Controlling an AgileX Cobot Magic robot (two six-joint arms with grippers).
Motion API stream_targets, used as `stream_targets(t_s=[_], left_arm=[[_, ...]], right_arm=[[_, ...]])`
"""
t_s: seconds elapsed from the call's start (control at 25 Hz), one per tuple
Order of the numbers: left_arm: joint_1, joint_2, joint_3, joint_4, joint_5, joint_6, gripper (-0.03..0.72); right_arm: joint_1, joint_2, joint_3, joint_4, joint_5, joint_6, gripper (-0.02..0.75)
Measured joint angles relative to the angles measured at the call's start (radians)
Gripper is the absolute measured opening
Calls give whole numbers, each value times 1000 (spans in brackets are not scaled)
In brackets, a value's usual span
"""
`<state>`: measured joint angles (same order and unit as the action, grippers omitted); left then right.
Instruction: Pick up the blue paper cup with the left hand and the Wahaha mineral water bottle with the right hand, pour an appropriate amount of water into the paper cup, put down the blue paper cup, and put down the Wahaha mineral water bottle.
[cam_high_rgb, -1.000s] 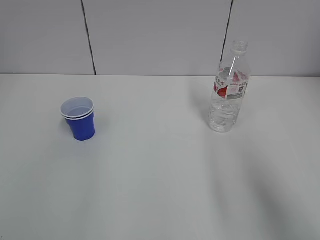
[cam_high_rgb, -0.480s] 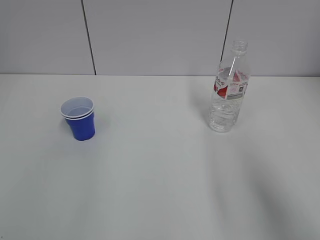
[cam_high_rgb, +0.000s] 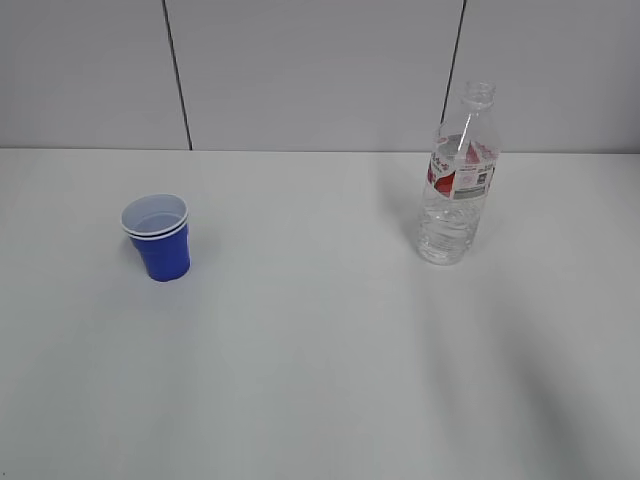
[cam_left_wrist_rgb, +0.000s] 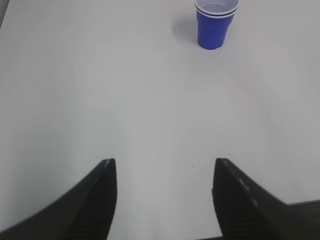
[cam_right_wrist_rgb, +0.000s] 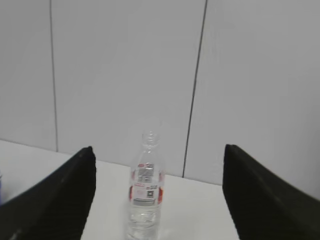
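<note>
Blue tapered paper cup sits far left on white worktop; clear ribbed water bottle far right. Nothing gripped yet: approach step. Left gripper and right gripper jaws wide, empty; each must be advanced round its target.

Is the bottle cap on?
No, the Wahaha mineral water bottle stands upright with a bare, open neck in the exterior view.

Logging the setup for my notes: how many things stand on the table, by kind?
Deep blue paper cup with white double rim: 1
Tall clear ribbed plastic water bottle with red-and-white label: 1
Total: 2
</note>
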<state>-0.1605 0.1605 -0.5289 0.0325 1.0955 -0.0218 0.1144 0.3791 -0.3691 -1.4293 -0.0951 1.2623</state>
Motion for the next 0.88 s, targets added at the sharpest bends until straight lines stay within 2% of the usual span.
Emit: stream_targets(t_s=[0.12, 0.24, 0.4, 0.52, 0.72, 0.88], left_arm=[[0, 0, 0, 0, 0, 0, 459], [0, 0, 0, 0, 0, 0, 459], [0, 0, 0, 0, 0, 0, 459], [0, 0, 0, 0, 0, 0, 459], [0, 0, 0, 0, 0, 0, 459], [0, 0, 0, 0, 0, 0, 458]], right_arm=[[0, 0, -4, 324, 95, -324, 588], [0, -22, -38, 601, 238, -619, 588], [0, -107, -80, 848, 398, -950, 588], [0, -203, -88, 969, 496, -1085, 588], [0, -359, -90, 1050, 714, -1161, 588], [0, -395, -92, 1129, 853, -1221, 588]])
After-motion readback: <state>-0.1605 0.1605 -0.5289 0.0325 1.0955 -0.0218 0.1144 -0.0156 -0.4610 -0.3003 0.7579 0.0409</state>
